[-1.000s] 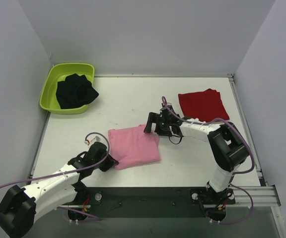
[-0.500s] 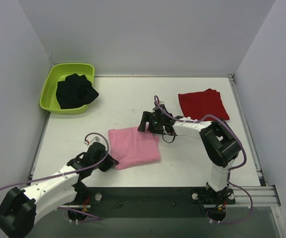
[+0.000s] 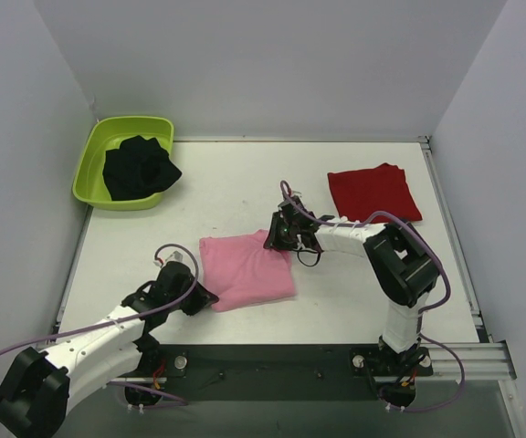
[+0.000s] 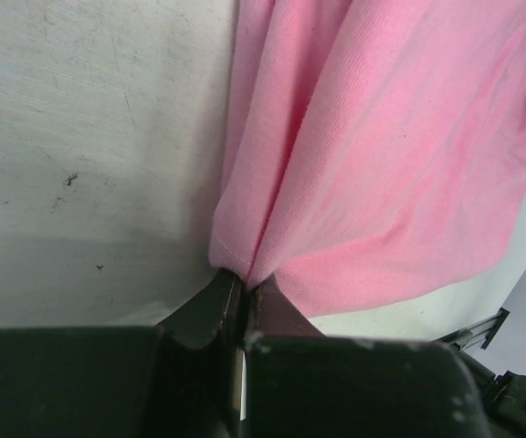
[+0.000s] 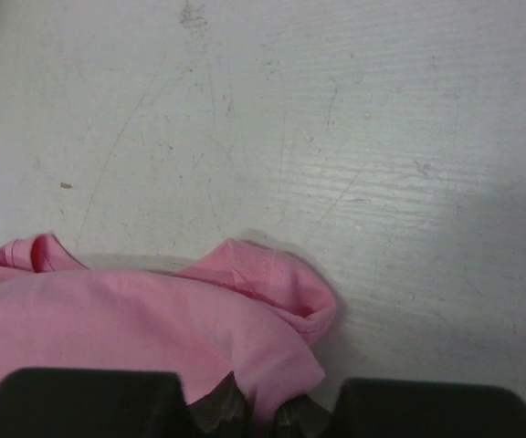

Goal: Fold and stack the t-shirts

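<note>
Your pink t-shirt [image 3: 247,269] lies folded into a rough square near the middle of the table [image 3: 236,182], a little toward the near edge, and both arms have hold of it. The left gripper [image 4: 242,290] is pinched tight on the hem at the near-left corner, and the cloth bunches into a crease where it enters the jaws. The right gripper [image 5: 256,412] sits at the far-right corner with its jaws drawn together on a fold of pink fabric (a small loop of hem curls up just beyond the fingertips, so the grip may take in more than one layer).

The red t-shirt [image 3: 373,192] rests folded flat toward the far right of the table, well apart from the pink one, with neither arm touching it.

As for progress, you look past the halfway mark: both shirts appear folded, but they are not stacked. What is left, by my reading, is to carry the pink shirt over and lay it on the red, or perhaps to make one more fold first; I cannot tell which.

The lime green tub [image 3: 90,155] stands at the far-left corner and holds a crumpled black cloth [image 3: 138,168]; whether that is another shirt I cannot say.
</note>
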### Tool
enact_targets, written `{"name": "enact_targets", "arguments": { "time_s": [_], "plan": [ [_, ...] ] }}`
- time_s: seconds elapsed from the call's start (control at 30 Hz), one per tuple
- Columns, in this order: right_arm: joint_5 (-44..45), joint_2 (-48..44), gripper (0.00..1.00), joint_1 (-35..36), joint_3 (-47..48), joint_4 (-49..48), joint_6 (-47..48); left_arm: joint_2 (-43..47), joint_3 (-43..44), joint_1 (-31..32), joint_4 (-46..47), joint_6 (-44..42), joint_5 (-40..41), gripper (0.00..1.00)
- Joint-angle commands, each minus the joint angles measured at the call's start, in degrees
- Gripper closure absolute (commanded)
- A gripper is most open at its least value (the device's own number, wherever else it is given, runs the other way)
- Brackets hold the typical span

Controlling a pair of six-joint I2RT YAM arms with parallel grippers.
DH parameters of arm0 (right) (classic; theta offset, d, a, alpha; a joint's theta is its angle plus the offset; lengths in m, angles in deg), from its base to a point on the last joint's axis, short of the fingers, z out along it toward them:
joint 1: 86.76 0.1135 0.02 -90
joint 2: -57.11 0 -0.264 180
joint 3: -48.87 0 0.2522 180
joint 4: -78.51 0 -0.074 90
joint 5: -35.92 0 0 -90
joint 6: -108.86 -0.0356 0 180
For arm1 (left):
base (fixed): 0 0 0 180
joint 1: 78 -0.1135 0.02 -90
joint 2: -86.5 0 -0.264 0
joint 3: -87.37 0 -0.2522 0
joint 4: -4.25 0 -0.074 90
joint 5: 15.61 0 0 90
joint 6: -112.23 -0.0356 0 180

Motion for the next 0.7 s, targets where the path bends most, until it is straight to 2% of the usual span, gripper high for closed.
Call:
{"name": "enact_targets", "arguments": {
  "time_s": [0.0, 0.17, 0.37, 0.67],
  "plan": [
    [1.6, 1.73, 1.0, 1.02, -0.24, 4.44, -0.17, -0.34, -2.47, -1.17, -3.57, -2.56, 2.64, 1.0],
    [4.05, 0.16, 1.0, 1.11, -0.24, 4.62, 0.44, -1.3, -1.34, -1.53, -1.38, -4.57, 2.11, 1.0],
    [7.93, -5.99, 1.0, 0.59, 4.67, 11.12, 4.39, -4.99, 4.9, -1.35, 0.91, -6.51, 0.88, 1.0],
    [8.1, -10.47, 1.0, -4.33, 11.97, 18.42, 6.85, -11.58, 19.05, -0.65, 1.97, -10.2, 0.0, 1.0]
  ]
}}
